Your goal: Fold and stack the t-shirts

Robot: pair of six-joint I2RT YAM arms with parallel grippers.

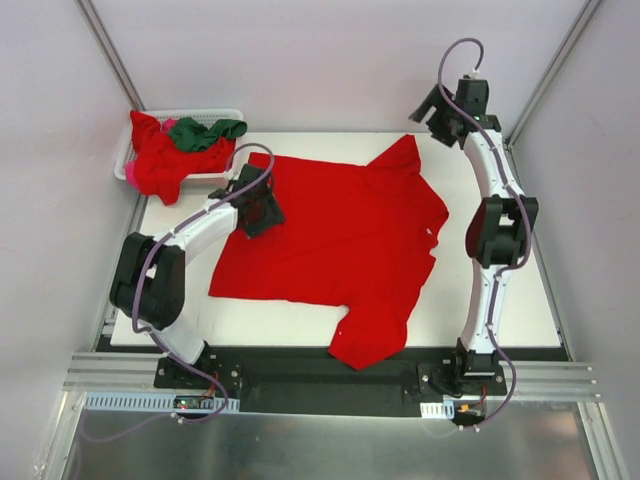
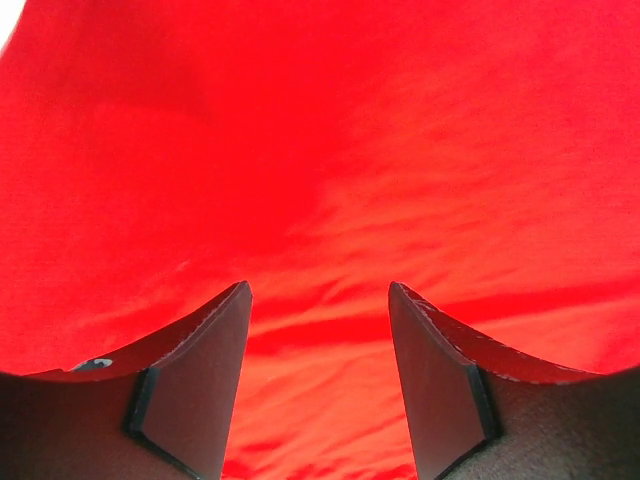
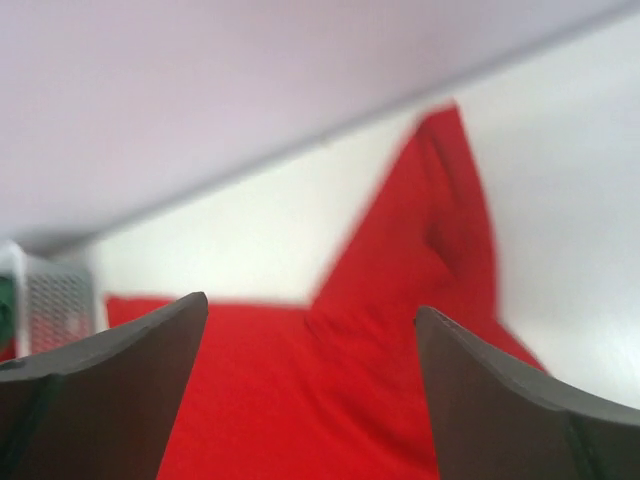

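Top external: shirt (image 1: 340, 240) is laid hem at 9 o'clock, collar at 3; left claw (image 2: 318, 285), parted, is set over the hem; right claw (image 3: 310, 305), parted, at 1

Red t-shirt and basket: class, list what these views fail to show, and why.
- Top view: the left tool covers part of the red t-shirt's left edge.
- Top view: clothes bunched in the basket, count unclear.
- Left wrist: the red t-shirt fills the frame, edges cut off.
- Right wrist: blurred; basket cut by frame edge.
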